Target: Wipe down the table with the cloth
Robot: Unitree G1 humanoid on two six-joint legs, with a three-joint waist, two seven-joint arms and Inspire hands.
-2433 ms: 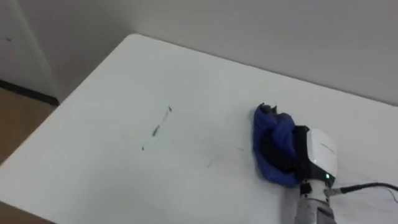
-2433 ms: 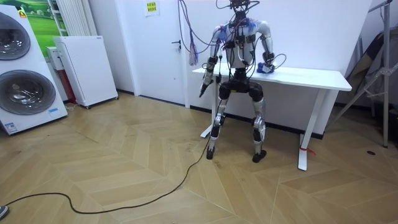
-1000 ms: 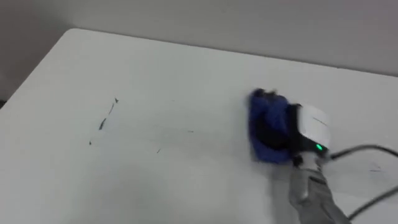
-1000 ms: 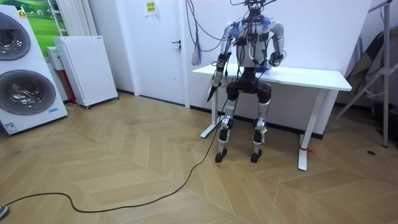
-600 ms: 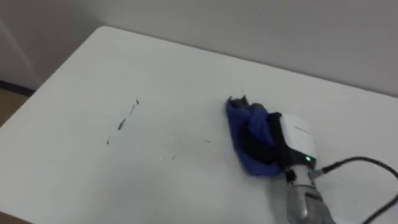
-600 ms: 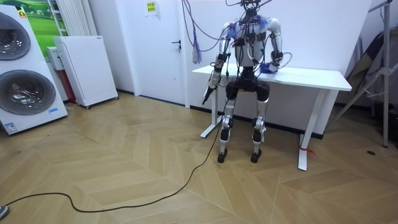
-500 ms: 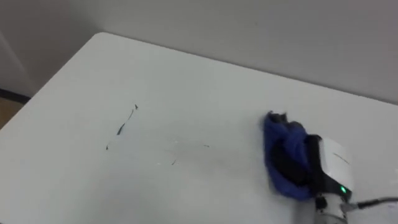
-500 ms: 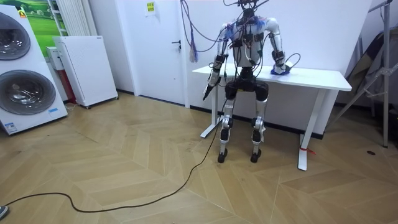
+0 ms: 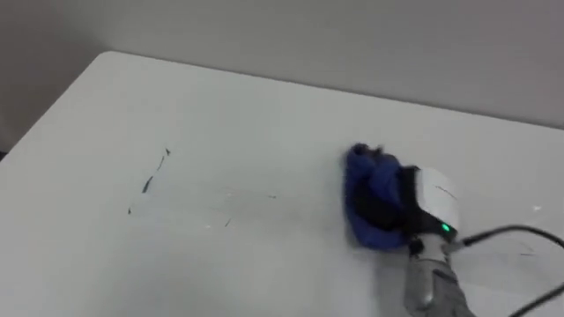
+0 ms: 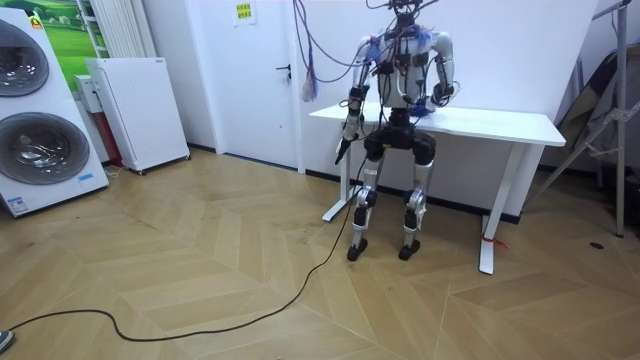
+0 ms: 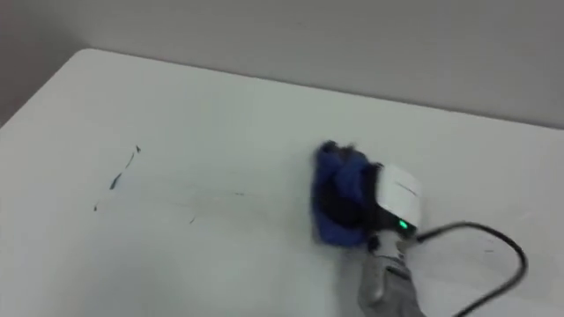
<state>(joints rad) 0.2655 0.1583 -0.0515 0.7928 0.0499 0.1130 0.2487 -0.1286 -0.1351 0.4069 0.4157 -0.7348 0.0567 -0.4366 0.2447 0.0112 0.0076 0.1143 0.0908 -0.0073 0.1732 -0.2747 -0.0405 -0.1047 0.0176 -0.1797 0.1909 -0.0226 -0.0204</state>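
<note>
Table: A white table (image 9: 264,114) is seen from above. Its far edge is set against a grey wall (image 9: 352,35), and its far left corner is rounded.
Cloth: A blue cloth (image 9: 363,180) is laid on the table top, bunched up in a lump. It is found a little way in from the far edge and well apart from the left edge.
Right hand: The right hand (image 9: 434,204) is brought in from the near right side and is set on the cloth. Its dark fingers (image 9: 383,211) are bent down into the cloth, and the blue folds are gathered round them. The cloth is gripped and pressed down on the table.
Marks: Thin dark marks (image 9: 148,183) are seen on the table near its left edge, well apart from the cloth. A few small faint specks are seen between them and the cloth.
Left hand: The left hand (image 10: 343,150) is hung down at the robot's side, just below the near edge of the table. It cannot be told if its fingers are apart or together.
Robot: The robot is stood on both feet at the near edge of the table, close to the end on the room view's left. Its back is turned to the room camera.
Room: A wooden floor (image 10: 200,270) is seen under the table. A white cabinet (image 10: 140,110) and two washing machines (image 10: 35,110) are placed at the room view's left, and a white door (image 10: 260,80) is seen between the cabinet and the table.
</note>
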